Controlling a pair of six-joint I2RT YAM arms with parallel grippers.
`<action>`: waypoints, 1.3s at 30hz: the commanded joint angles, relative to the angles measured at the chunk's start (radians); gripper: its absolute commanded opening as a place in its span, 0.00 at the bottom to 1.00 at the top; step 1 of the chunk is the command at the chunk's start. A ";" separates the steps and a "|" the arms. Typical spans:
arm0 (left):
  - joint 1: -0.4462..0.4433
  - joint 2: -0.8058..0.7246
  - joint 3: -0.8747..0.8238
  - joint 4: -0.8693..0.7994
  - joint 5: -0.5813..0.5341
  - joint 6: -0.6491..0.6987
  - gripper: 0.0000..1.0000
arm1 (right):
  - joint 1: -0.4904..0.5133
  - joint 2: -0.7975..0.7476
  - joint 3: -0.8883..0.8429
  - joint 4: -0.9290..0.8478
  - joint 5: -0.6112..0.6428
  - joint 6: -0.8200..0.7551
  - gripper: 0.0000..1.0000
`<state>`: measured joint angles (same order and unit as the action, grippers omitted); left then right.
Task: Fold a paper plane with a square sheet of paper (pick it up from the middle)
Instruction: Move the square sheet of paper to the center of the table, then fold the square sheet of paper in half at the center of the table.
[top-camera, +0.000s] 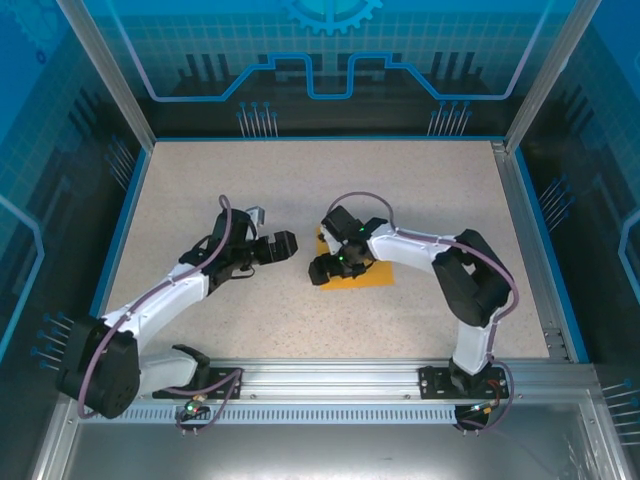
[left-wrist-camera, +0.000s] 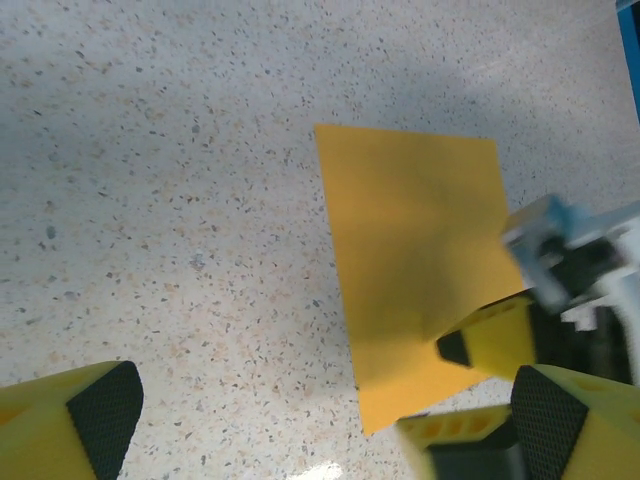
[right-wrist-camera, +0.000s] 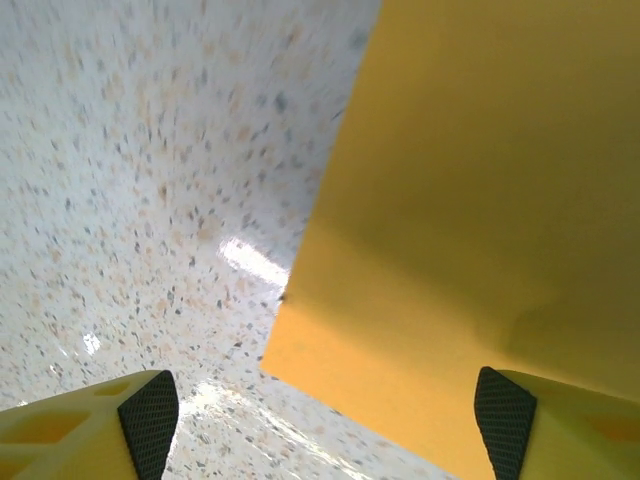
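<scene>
The square sheet of paper (top-camera: 372, 274), orange-yellow, lies flat and unfolded on the speckled table near its middle. My right gripper (top-camera: 322, 270) hovers low over the sheet's left part, jaws open. In the right wrist view, one pad (right-wrist-camera: 505, 415) is over the paper (right-wrist-camera: 480, 200) and the other pad (right-wrist-camera: 150, 410) is over bare table, with the right gripper (right-wrist-camera: 328, 415) astride a corner. My left gripper (top-camera: 290, 246) is open just left of the sheet, holding nothing. The left wrist view has the paper (left-wrist-camera: 415, 250) ahead of the left gripper (left-wrist-camera: 325, 425), with a right-gripper finger (left-wrist-camera: 490, 340) on its near right part.
The speckled table (top-camera: 200, 190) is bounded by a blue rim (top-camera: 120, 230) and aluminium posts. A metal rail (top-camera: 330, 375) with both arm bases runs along the near edge. Bare tabletop lies at the back and on both sides of the arms.
</scene>
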<state>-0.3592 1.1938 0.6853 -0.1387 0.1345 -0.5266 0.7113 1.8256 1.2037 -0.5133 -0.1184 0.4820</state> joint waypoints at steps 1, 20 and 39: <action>-0.002 -0.043 -0.032 -0.006 -0.017 -0.030 0.99 | -0.082 -0.092 -0.018 -0.031 0.109 0.063 0.82; -0.002 -0.075 -0.094 0.128 0.050 -0.071 0.99 | -0.198 -0.033 -0.232 0.106 0.084 0.258 0.80; 0.003 -0.068 -0.133 0.174 0.040 -0.101 0.99 | -0.051 0.024 0.092 -0.220 0.359 0.163 0.99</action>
<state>-0.3592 1.1133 0.5694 -0.0067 0.1539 -0.5949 0.6502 1.7901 1.2587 -0.6415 0.2146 0.6682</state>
